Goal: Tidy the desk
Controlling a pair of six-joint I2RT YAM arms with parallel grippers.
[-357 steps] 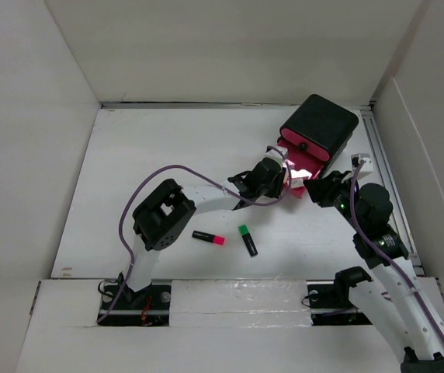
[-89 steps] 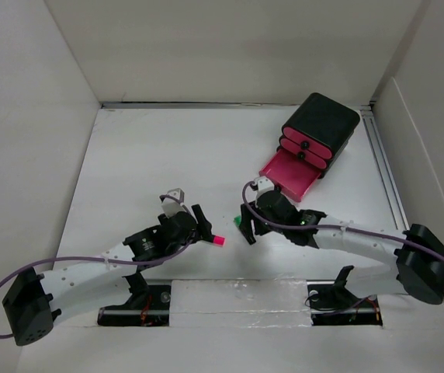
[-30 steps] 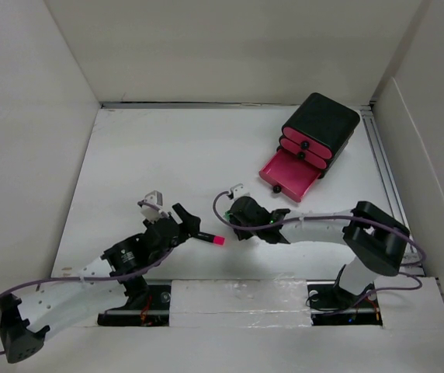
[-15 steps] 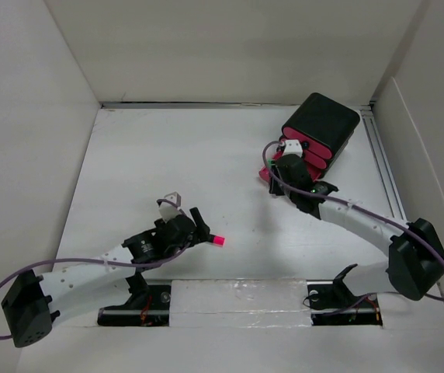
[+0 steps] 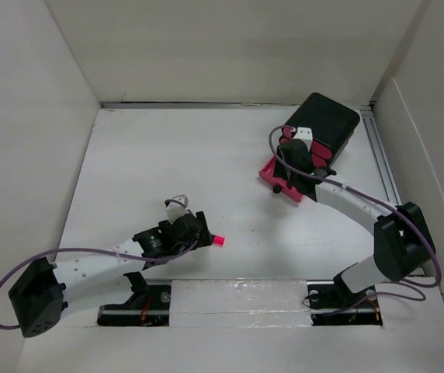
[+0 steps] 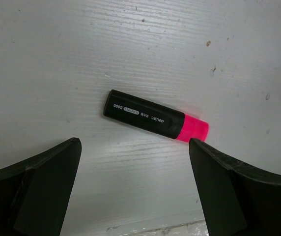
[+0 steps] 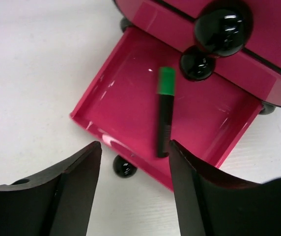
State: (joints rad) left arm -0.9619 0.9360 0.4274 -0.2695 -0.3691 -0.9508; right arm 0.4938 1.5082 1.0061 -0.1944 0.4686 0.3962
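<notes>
The left gripper (image 6: 133, 147) is spread wide and holds nothing. It hangs low over the bench (image 5: 168, 155), with one finger to each side of a black highlighter with a pink cap (image 6: 155, 122) and neither touching it. That highlighter lies flat near the middle of the bench's near edge. Its barrel has a line of small white print that seems to include "S600"; the rest is too fine to read. The right gripper (image 7: 133, 147) is also spread and empty, above the pulled-out bottom drawer (image 7: 130, 98) of a black drawer box (image 5: 323, 124) at the far right. A second highlighter with a green cap (image 7: 164, 112) lies inside that drawer. That makes two highlighters and one box with three pink drawers, the upper two closed, each with a round black knob (image 7: 224, 27). The white bench lies between white panel walls, with a metal rail (image 5: 381, 171) along its right edge.
</notes>
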